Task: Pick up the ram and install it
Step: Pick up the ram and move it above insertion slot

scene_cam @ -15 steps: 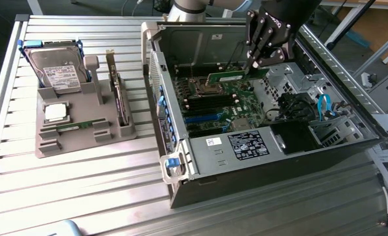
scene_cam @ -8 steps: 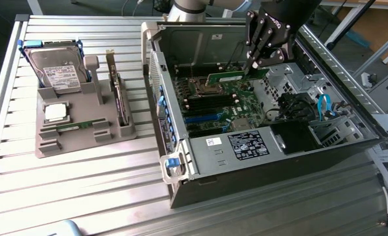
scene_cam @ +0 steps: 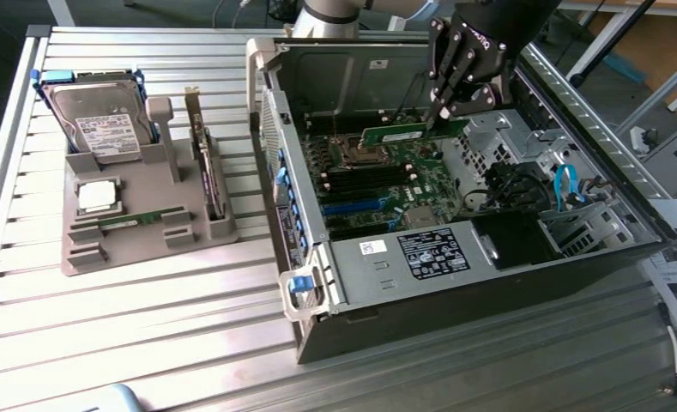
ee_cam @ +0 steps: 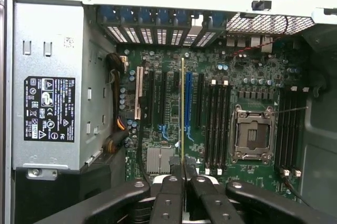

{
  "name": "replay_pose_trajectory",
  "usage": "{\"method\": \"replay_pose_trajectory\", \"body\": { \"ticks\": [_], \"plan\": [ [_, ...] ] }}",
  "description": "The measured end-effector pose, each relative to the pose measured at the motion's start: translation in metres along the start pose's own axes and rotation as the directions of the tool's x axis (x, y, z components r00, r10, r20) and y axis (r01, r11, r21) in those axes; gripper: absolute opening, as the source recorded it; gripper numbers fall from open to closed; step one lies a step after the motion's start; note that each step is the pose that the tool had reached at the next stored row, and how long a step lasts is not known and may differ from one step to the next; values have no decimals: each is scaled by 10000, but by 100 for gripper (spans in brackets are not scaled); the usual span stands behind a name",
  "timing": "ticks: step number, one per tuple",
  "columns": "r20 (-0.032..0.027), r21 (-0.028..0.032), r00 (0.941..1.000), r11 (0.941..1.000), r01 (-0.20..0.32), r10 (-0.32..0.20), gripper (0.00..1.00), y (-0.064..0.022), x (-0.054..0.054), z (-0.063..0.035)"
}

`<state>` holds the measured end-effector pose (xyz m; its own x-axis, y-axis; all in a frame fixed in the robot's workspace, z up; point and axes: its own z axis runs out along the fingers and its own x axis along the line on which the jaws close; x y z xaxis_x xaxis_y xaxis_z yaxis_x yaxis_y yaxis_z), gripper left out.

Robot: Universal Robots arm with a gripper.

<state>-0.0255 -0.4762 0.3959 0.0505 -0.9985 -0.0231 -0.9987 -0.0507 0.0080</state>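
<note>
The ram (scene_cam: 401, 137) hangs in the upper right of the exterior view, pinched at its top edge by the gripper (scene_cam: 453, 113), just above the motherboard (scene_cam: 384, 184) inside the open computer case (scene_cam: 475, 296). The case lies on its side on a slatted metal table (scene_cam: 143, 326). At the exterior view's left, a grey holder (scene_cam: 160, 193) carries a hard drive (scene_cam: 104, 124). Past the table's far edge, at upper right, metal legs stand on a dark floor.

The case (scene_cam: 367, 266) around the gripper (ee_cam: 182, 165) is plain grey sheet metal, fairly matt. Its fingers (ee_cam: 169, 192) are matt black (plastic or metal, can't tell). The ram (scene_cam: 413, 136) between them is green circuit board. The table (scene_cam: 143, 326) below: ribbed, dull silvery metal.
</note>
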Motion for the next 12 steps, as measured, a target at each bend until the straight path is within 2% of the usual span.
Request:
{"method": "replay_pose_trajectory", "body": {
  "ticks": [12],
  "plan": [
    [8, 0, 10000, 10000, 0, 0, 12, -1, -23, 2]
  ]
}}
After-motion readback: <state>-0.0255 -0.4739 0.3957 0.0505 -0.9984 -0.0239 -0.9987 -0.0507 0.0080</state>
